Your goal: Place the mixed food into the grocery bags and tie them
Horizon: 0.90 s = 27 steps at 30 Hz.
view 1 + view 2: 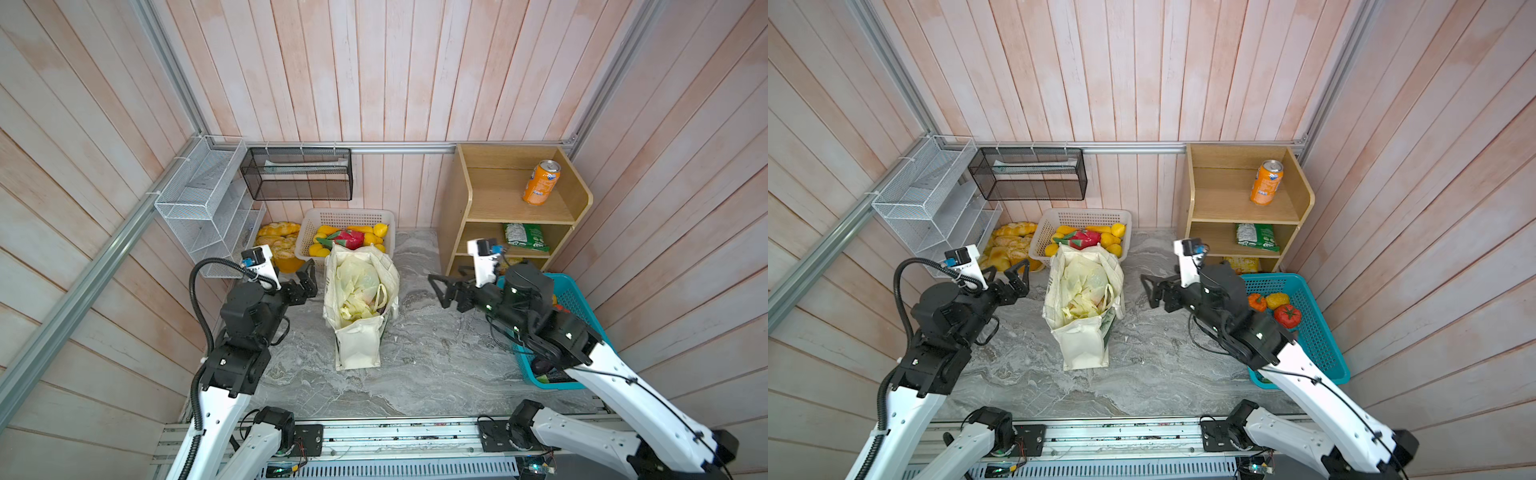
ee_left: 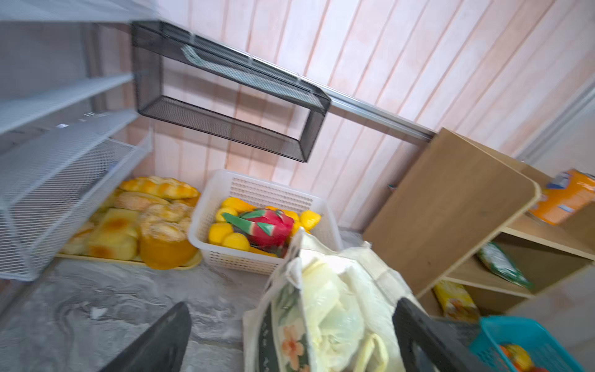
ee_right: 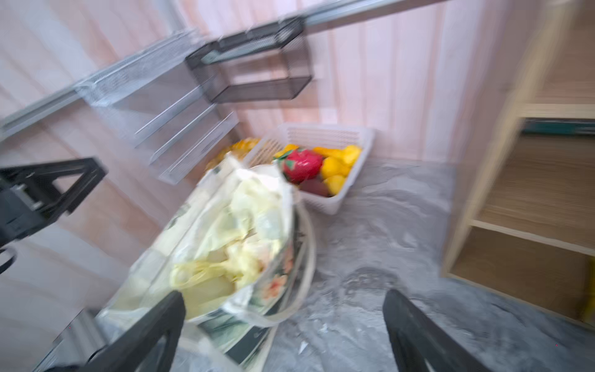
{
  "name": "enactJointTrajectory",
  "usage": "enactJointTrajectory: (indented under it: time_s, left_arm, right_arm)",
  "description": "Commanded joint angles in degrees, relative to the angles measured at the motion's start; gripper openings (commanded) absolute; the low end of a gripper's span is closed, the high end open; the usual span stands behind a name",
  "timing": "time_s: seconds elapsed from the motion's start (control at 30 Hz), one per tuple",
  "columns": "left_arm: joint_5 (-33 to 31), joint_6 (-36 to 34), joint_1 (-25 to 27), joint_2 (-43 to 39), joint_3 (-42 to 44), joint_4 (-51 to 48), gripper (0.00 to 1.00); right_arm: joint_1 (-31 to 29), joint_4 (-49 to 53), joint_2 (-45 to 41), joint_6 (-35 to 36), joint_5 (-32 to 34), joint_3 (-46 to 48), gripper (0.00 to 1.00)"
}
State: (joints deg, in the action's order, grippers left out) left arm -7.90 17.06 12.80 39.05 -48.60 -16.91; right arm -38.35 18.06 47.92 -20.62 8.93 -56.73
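Note:
A cream cloth tote [image 1: 359,347] [image 1: 1084,347] stands in the middle of the marble table, mouth up. A crumpled pale-yellow plastic bag [image 1: 357,286] [image 1: 1084,286] fills its opening. The mixed food is hidden. My left gripper [image 1: 309,278] [image 1: 1011,270] hangs open just left of the tote, touching nothing. My right gripper [image 1: 436,291] [image 1: 1147,291] is open to the tote's right, apart from it. In the blurred left wrist view the open left gripper [image 2: 291,304] frames the tote [image 2: 289,341] and plastic bag [image 2: 331,309]. In the right wrist view the right gripper [image 3: 283,294] spans the tote's [image 3: 273,286] corner and bare table.
Behind the tote stands a white basket [image 1: 345,216] of toy fruit, with a bread tray [image 1: 276,241] to its left. A wooden shelf [image 1: 457,199] at the back right holds an orange can [image 1: 540,183] and green packet [image 1: 525,237]. A blue basket [image 1: 573,299] lies under my right arm. Wire racks [image 1: 195,195] hang on the left.

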Motion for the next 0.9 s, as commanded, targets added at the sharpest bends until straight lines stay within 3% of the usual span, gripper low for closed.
enactJointTrajectory:
  time_s: [0.0, 0.1, 0.2, 0.37, 0.53, 0.67, 0.73, 0.87]
  left_arm:
    - [-11.4, -6.5, -0.2, -2.3, 7.6, 5.1, 1.0]
    - [-14.8, -7.8, -0.1, -2.4, 14.2, 11.1, 1.0]
    - [-14.8, -10.5, -0.2, -0.5, 21.2, 22.3, 1.0]
    - [-15.2, -12.3, -1.2, 8.1, 29.6, 41.1, 1.0]
    - [-11.7, -14.1, -4.8, 20.7, 35.8, 57.6, 1.0]
    - [-7.6, -12.1, -9.8, 29.7, 39.2, 70.2, 1.0]
    - [-1.9, -9.5, -13.1, 33.0, 37.8, 72.1, 1.0]
    - [4.4, -11.8, -15.4, 42.1, 34.0, 76.8, 1.0]
  right_arm:
    - [8.2, -10.6, -7.2, 2.4, 11.5, 11.9, 0.98]
    - [15.4, -21.1, -13.2, 4.3, 15.9, 23.9, 0.98]
    - [21.5, -29.7, -13.5, 5.7, 17.8, 32.3, 0.98]
    - [30.3, -34.8, -3.2, 4.0, 18.8, 37.4, 0.98]
    - [32.9, -47.2, 9.5, 6.8, 21.8, 41.3, 0.98]
    - [33.4, -61.3, 16.5, 11.5, 17.0, 45.1, 0.98]
    - [34.6, -70.1, 19.5, 13.1, 14.7, 47.2, 0.98]
    - [38.3, -77.5, 23.8, 14.2, 4.1, 46.9, 0.98]
